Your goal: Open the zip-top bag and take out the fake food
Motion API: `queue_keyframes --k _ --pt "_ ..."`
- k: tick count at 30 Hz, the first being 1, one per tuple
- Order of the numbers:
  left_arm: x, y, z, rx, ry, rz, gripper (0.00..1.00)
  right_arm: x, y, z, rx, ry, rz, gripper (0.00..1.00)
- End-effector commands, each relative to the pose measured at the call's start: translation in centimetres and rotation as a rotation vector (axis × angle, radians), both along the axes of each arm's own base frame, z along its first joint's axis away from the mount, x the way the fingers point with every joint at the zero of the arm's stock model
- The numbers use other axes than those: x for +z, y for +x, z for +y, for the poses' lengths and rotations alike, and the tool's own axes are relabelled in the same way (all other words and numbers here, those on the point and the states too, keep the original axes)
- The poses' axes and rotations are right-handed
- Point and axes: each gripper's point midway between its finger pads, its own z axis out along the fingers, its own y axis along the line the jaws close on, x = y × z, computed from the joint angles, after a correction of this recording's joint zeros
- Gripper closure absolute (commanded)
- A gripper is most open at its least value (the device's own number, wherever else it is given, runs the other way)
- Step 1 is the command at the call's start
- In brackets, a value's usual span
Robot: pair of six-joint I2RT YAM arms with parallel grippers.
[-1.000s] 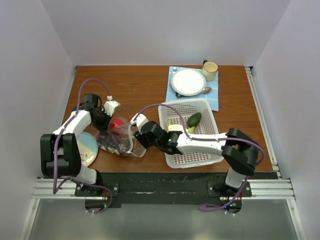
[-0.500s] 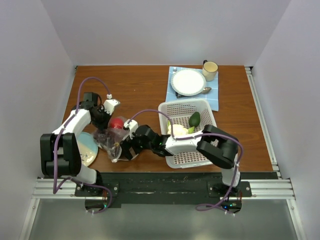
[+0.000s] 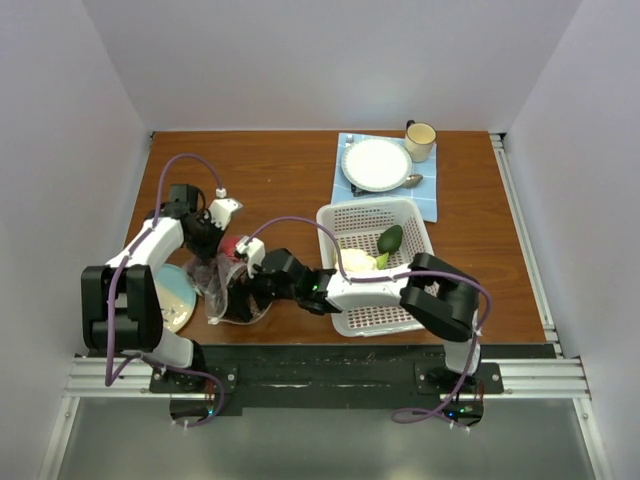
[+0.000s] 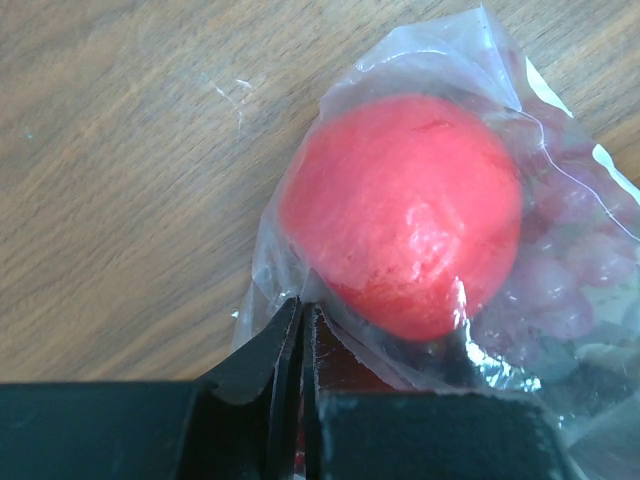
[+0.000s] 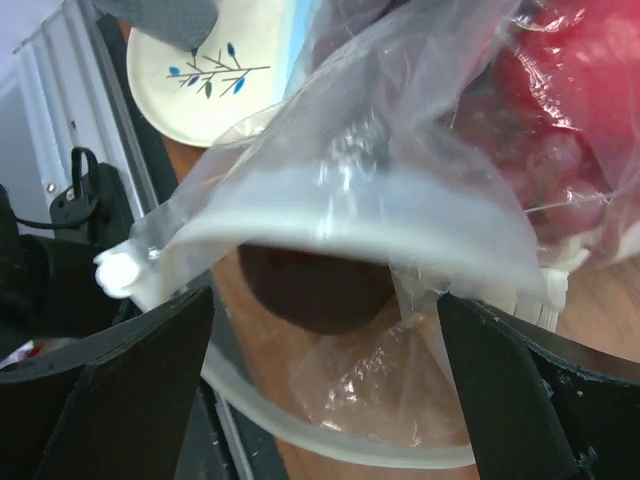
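The zip-top bag (image 3: pixel 228 292) lies crumpled at the table's front left. A red ball-like fruit (image 3: pixel 232 247) sits in its far end. In the left wrist view the red fruit (image 4: pixel 405 210) fills the bag (image 4: pixel 560 120), with purplish lumps (image 4: pixel 560 290) beside it. My left gripper (image 3: pixel 213 238) is shut on the bag's plastic edge (image 4: pixel 300 310). My right gripper (image 3: pixel 247 288) is open at the bag's mouth (image 5: pixel 340 210), with the white zip rim looped between its fingers (image 5: pixel 130 400). A dark purple-brown piece (image 5: pixel 315 290) lies inside.
A white perforated basket (image 3: pixel 365 208) right of the bag holds a dark green piece (image 3: pixel 389 239) and a cream piece (image 3: pixel 350 260). A white plate (image 3: pixel 376 163), cup (image 3: pixel 420 138) and blue cloth (image 3: pixel 430 205) sit far right. A patterned plate (image 3: pixel 180 295) lies front left.
My right gripper has moved left from beside the basket into the bag's mouth. The bag has stayed in about the same place. My left gripper has held its grip.
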Motion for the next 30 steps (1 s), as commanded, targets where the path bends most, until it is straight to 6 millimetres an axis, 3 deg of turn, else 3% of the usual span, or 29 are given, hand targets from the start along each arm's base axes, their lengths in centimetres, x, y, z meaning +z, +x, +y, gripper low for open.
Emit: queue_keyframes --k 1,5,9,14,21,23,24,30 --pt "0.2 0.8 -0.2 0.01 -0.003 -0.005 0.92 3.6 -1.4 -1.4 -0.06 -0.037 -0.06 0.05" --pt "0.1 0.8 -0.3 0.014 -0.008 -0.002 0.92 1.8 -2.6 -2.3 -0.098 -0.113 -0.036 0.2" --pt "0.3 0.8 -0.3 0.013 -0.003 -0.007 0.92 0.5 -4.8 -2.0 -0.05 -0.144 -0.043 0.23" --pt "0.5 0.7 -0.2 0.01 0.002 -0.003 0.92 -0.5 -3.6 -1.6 -0.09 -0.17 -0.081 0.19" --pt "0.3 0.6 0.2 0.004 0.027 0.003 0.92 1.1 0.2 -2.4 -0.175 -0.149 -0.153 0.15" --pt "0.2 0.5 0.3 0.003 0.032 0.004 0.92 1.5 0.5 -3.2 -0.17 -0.134 -0.15 0.15" --pt "0.2 0.5 0.3 0.003 0.032 0.004 0.92 3.3 0.6 -3.2 -0.17 -0.08 -0.16 0.15" --pt "-0.5 0.2 0.0 0.002 0.018 0.022 0.92 1.9 0.2 -4.7 -0.147 -0.093 -0.133 0.21"
